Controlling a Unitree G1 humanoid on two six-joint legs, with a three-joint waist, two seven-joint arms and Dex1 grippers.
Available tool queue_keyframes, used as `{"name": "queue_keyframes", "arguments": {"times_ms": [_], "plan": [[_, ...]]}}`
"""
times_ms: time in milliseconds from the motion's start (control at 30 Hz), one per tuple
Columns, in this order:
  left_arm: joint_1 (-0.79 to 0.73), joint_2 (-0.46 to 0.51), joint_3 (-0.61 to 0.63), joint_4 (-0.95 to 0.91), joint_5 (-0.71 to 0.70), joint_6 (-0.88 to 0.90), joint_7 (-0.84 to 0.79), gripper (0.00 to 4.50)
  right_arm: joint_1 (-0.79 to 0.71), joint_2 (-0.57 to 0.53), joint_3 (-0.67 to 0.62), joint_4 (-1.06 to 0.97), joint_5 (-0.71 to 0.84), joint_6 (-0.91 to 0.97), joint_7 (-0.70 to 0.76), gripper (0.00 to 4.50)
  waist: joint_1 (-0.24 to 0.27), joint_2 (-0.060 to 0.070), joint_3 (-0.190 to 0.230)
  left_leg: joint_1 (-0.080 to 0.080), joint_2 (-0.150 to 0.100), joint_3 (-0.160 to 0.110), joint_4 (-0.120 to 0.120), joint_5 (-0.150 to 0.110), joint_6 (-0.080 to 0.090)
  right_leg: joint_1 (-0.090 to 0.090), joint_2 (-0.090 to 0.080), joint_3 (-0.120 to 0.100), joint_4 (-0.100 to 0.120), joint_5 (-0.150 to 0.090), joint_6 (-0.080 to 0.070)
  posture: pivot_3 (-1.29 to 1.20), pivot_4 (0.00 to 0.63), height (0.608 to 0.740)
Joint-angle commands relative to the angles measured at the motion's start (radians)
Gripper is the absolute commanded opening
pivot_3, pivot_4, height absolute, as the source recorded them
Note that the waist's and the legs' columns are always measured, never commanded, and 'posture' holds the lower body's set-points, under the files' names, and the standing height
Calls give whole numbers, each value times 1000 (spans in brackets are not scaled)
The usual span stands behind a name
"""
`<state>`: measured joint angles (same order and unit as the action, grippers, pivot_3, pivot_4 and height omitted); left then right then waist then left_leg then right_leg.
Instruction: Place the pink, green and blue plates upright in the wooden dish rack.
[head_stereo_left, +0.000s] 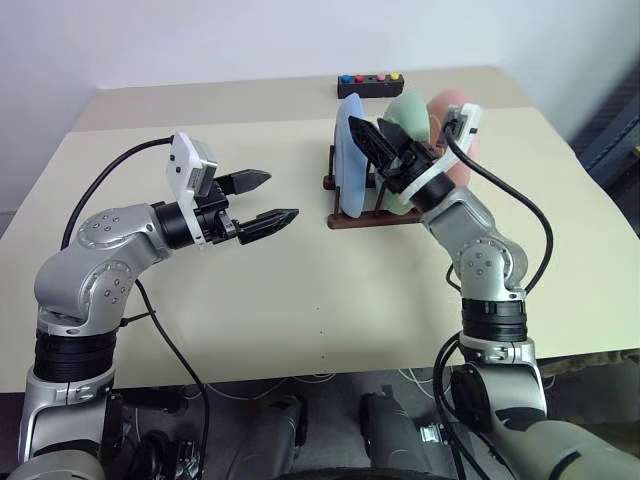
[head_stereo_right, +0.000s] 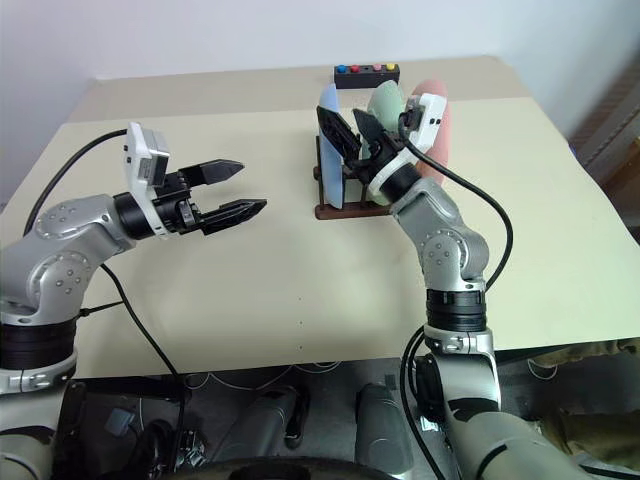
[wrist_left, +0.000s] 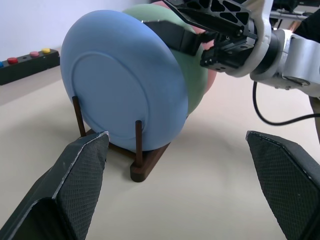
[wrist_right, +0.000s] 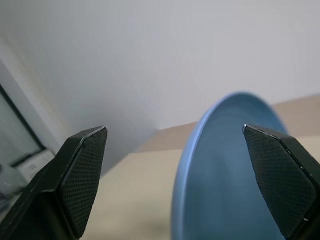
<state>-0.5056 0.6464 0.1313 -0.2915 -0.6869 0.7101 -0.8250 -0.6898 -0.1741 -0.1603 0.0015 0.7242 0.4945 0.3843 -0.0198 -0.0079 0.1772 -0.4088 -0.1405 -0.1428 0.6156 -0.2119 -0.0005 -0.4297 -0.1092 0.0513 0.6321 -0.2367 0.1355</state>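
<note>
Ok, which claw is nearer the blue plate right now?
Right. The right claw is open at the blue plate's top edge, one finger on each side. The left claw is open too, hovering over the table well off to the rack's left.

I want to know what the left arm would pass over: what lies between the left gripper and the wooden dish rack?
Only bare table. In the left eye view nothing sits between the open left gripper and the wooden dish rack.

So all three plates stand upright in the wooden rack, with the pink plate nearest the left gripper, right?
Not quite: the blue plate is nearest the left gripper; the left wrist view shows it in front, with the green plate and pink plate behind. All three stand upright in the wooden rack.
</note>
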Motion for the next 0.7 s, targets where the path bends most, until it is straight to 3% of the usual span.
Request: {"name": "queue_keyframes", "arguments": {"times_ms": [33,333,433,600,700], "plan": [[-20,8,13,-26,-7,-18,-3,4500,-27,-2,3,-50,-25,-39,11,4429,0,0,0,0,0,0,0,0,0,0,0,0,0,0,0,0,150,740],[-30,-1,6,3,11,-53,-12,4500,-19,-3,-73,-208,84,-83,53,4429,2,0,0,0,0,0,0,0,0,0,0,0,0,0,0,0,150,740],[-35,0,4,20,22,-71,-22,4500,10,-93,-79,-290,104,-61,130,4429,4,0,0,0,0,0,0,0,0,0,0,0,-1,0,0,0,150,740],[-33,20,37,90,13,-122,-102,4500,132,-367,-142,-315,160,26,352,4429,8,-1,0,0,0,0,0,0,0,2,0,0,-2,0,0,0,150,740],[-18,44,38,131,42,-199,-178,4500,183,-465,-153,-332,154,21,437,4429,4,0,0,0,0,0,0,0,0,2,-1,-1,-2,0,0,0,150,740]]}}
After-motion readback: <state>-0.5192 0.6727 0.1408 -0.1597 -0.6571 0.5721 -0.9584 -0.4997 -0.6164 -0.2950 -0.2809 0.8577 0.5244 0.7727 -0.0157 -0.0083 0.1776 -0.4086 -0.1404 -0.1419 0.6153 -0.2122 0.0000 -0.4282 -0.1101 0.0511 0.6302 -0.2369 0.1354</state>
